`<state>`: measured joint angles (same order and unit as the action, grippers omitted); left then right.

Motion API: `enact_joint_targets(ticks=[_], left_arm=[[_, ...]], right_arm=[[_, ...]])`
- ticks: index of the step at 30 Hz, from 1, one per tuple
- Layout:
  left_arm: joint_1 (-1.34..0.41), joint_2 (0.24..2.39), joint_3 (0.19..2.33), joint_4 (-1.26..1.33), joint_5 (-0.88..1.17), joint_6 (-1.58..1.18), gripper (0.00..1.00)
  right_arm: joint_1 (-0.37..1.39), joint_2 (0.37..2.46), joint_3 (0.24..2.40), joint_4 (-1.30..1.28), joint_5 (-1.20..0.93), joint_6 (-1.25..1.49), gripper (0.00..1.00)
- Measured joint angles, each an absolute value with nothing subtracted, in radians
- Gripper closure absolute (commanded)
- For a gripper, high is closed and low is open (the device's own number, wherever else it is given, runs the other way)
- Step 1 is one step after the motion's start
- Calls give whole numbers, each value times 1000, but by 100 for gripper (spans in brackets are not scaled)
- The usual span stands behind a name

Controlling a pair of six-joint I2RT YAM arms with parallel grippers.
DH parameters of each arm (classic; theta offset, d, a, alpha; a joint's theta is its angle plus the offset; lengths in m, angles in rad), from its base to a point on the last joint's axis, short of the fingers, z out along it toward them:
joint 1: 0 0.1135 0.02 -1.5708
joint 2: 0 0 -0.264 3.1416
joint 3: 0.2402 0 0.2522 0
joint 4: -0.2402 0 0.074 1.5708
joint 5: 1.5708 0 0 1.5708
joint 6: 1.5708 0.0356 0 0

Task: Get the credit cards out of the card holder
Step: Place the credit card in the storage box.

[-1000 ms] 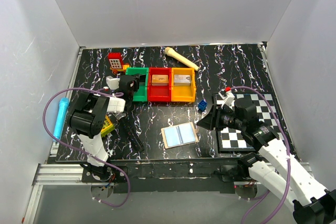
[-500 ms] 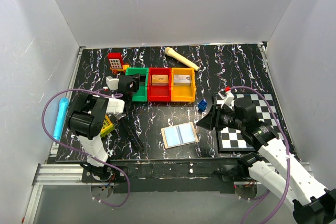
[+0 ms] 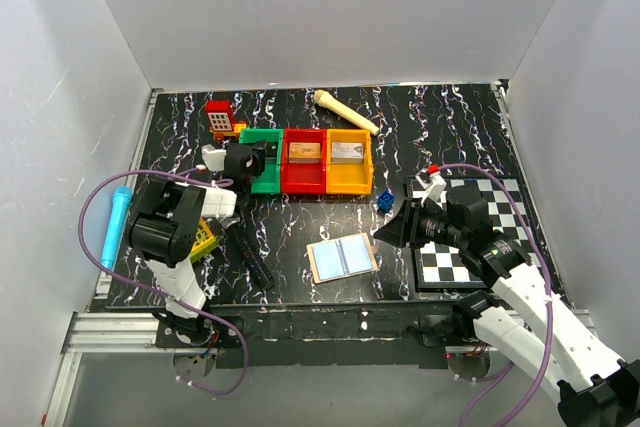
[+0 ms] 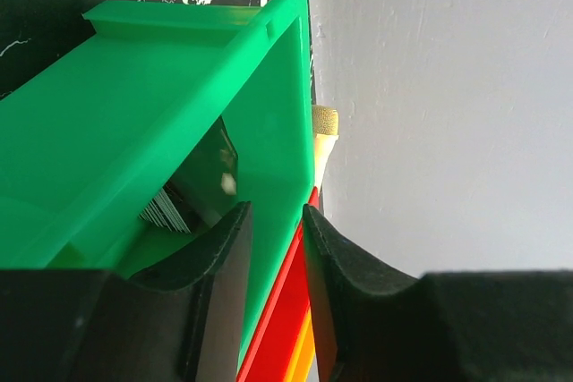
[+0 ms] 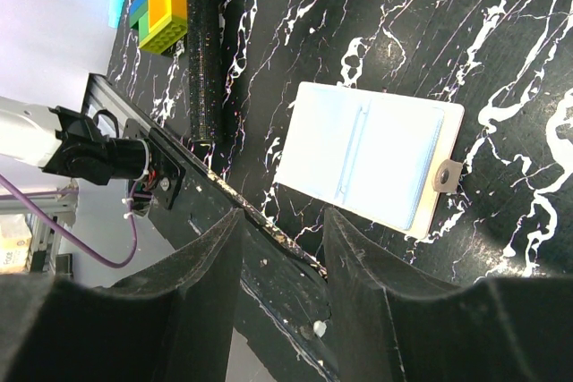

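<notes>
The card holder (image 3: 342, 258) lies open and flat on the black marbled table, pale blue lining up (image 5: 367, 157), with a tan rim and snap tab. No card shows in its pockets. My right gripper (image 3: 387, 231) hovers just to its right, open and empty (image 5: 282, 216). My left gripper (image 3: 260, 160) is over the green bin (image 3: 268, 133), its jaws (image 4: 276, 212) a little apart with nothing between them. Inside that bin lies a dark flat piece with a pale striped edge (image 4: 192, 192), possibly a credit card.
Red bin (image 3: 304, 183) and yellow bin (image 3: 349, 185) adjoin the green one, each holding cards. A black microphone (image 3: 255, 262) lies left of the card holder. Also here are a chequered board (image 3: 470, 257), beige microphone, red toy phone (image 3: 220, 119), toy bricks (image 3: 204, 239) and blue tube (image 3: 113, 225).
The left jaws have parted a little over the green bin. Both arms have barely moved.
</notes>
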<state>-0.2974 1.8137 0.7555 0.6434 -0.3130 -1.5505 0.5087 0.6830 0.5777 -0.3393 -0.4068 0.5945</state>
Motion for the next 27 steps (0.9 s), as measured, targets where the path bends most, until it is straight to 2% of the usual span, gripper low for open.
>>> enact_joint_targets(ticks=[4,19,27], left_arm=[[-297,1801,745,643,-310,-1547,66],[-297,1774,727,623,-307,-1515,66],[-298,1713,691,439,-312,-1491,71]], right_arm=[[509,683,577,-337,-407,595,52],[509,682,577,-333,-407,595,52],[509,682,573,-329,-408,595,52]])
